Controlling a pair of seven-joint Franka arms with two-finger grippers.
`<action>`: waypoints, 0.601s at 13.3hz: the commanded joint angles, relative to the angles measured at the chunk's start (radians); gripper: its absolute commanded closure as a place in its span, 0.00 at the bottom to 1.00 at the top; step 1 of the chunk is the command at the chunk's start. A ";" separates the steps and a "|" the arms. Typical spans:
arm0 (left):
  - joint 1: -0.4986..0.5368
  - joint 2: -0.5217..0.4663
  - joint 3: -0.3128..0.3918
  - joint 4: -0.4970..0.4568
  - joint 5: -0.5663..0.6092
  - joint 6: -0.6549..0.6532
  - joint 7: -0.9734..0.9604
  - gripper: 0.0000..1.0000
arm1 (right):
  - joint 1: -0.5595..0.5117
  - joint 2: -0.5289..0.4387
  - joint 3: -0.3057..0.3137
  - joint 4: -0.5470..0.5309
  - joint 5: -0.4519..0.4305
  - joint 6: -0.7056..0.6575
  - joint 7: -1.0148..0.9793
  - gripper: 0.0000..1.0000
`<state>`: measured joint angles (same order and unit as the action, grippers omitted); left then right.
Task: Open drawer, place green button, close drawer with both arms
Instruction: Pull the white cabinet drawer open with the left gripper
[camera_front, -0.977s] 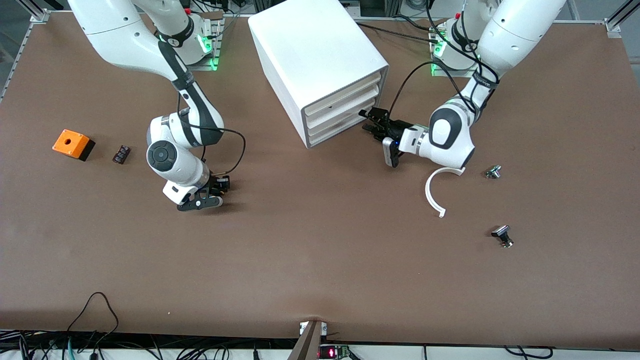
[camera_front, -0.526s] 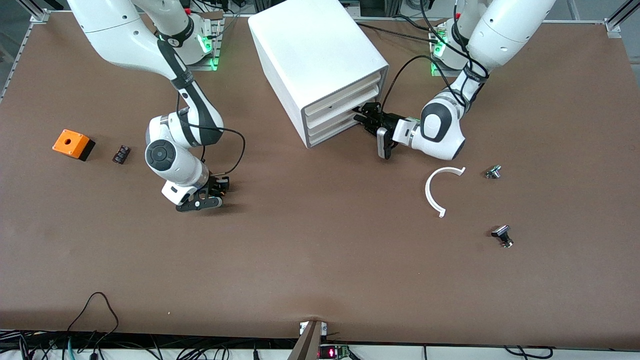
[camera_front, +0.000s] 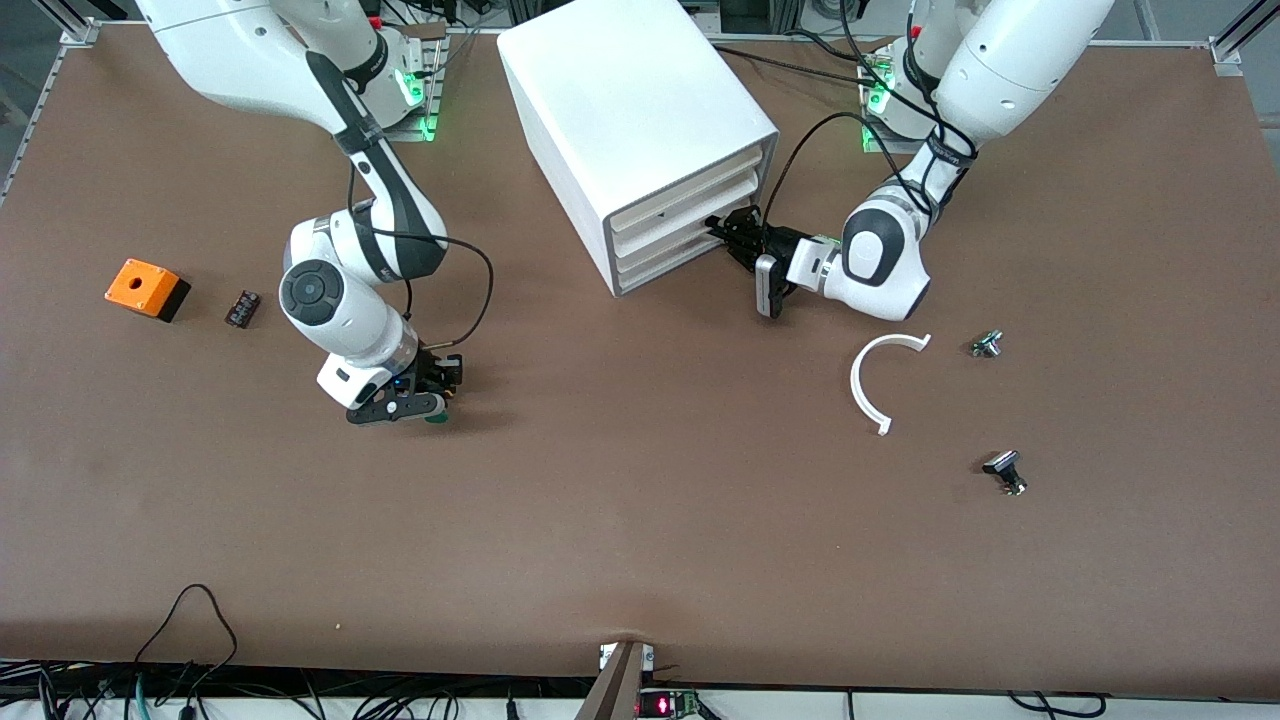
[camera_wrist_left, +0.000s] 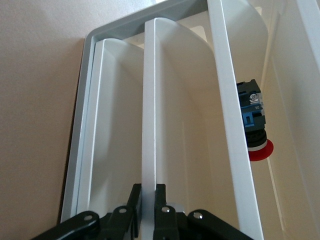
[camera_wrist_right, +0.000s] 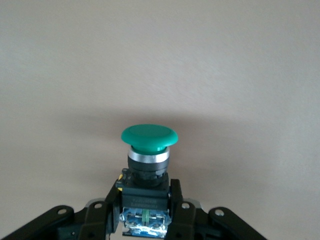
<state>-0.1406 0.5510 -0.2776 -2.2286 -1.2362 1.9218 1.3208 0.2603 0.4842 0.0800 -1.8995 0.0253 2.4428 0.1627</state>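
The white cabinet (camera_front: 630, 90) stands at the back middle of the table, all three drawers closed. My left gripper (camera_front: 724, 232) is at the middle drawer. In the left wrist view my left gripper (camera_wrist_left: 149, 192) is shut on that drawer's thin white front lip (camera_wrist_left: 152, 100), with one finger on each side. My right gripper (camera_front: 432, 398) is low over the table toward the right arm's end. It is shut on the button (camera_front: 438, 417). In the right wrist view my right gripper (camera_wrist_right: 145, 195) clamps the black-and-blue body, and the green cap (camera_wrist_right: 149, 136) sticks out past the fingers.
An orange box (camera_front: 147, 288) and a small black part (camera_front: 242, 307) lie toward the right arm's end. A white curved strip (camera_front: 872, 385) and two black-and-silver parts (camera_front: 987, 343) (camera_front: 1005, 470) lie toward the left arm's end. A red-capped button (camera_wrist_left: 259, 145) sits in a higher drawer.
My left gripper moved in to the cabinet front and closed on the drawer lip. My right arm rose slightly with the button, and its green cap now shows.
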 joint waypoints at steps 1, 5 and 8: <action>0.015 0.007 0.011 0.015 -0.020 0.019 0.041 1.00 | 0.005 -0.010 0.029 0.106 0.012 -0.112 0.066 1.00; 0.053 0.013 0.029 0.058 0.010 0.014 0.037 1.00 | 0.005 -0.009 0.052 0.247 0.013 -0.220 0.090 1.00; 0.071 0.035 0.070 0.142 0.107 0.000 -0.008 1.00 | 0.013 -0.007 0.052 0.342 0.015 -0.304 0.092 1.00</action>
<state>-0.0861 0.5522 -0.2246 -2.1561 -1.1735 1.9251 1.3222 0.2661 0.4725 0.1295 -1.6296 0.0265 2.2043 0.2406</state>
